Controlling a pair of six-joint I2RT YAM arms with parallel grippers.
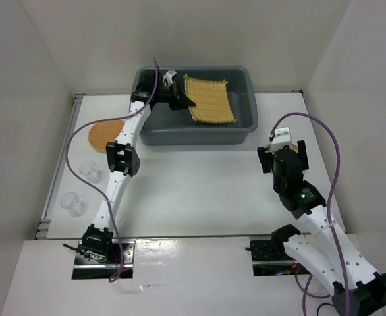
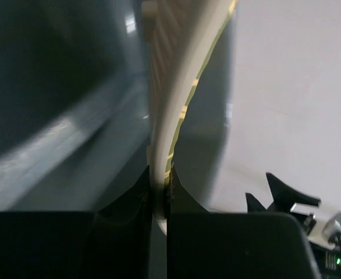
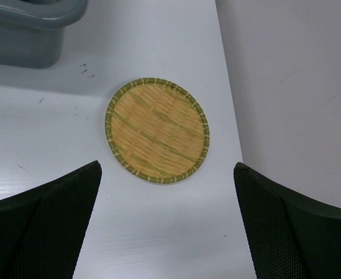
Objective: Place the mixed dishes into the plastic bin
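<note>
Bamboo slat mat (image 1: pixel 211 99) sits inside the grey plastic bin (image 1: pixel 199 137), one edge clamped between the jaws of the left gripper (image 2: pixel 160 187). Right gripper (image 3: pixel 166 167), jaws spread wide, hovers above a woven disc (image 3: pixel 157 131) lying on the table (image 1: pixel 193 191). Second disc (image 1: pixel 106 136) and two glass cups (image 1: pixel 89 170) rest left of the bin.

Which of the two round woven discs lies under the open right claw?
The disc by the table's right edge, seen between the right claw's fingers; the other disc lies far left, near a glass cup.
</note>
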